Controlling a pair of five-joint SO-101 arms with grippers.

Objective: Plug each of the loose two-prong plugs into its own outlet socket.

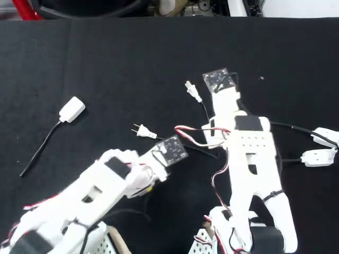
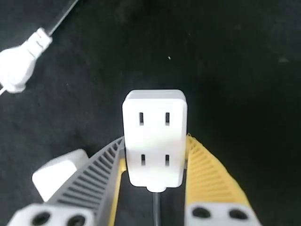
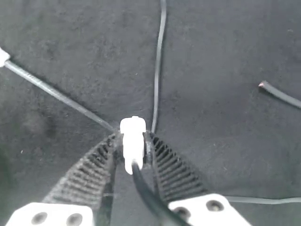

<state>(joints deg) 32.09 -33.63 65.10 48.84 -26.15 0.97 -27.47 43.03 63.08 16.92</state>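
My left gripper is shut on a white outlet block with two pairs of slots facing the camera; its cord leaves at the near end. A white plug lies on the black cloth beyond it. My right gripper is shut on a small white plug, its black cord trailing back between the fingers. In the high view a two-prong plug lies just beyond the left arm's wrist. Another plug lies beside the right arm's wrist.
A white outlet block with a black cord lies at the far left. Two white cord ends sit at the right edge. Thin black cables cross the cloth around the right gripper. The back of the table is bare black cloth.
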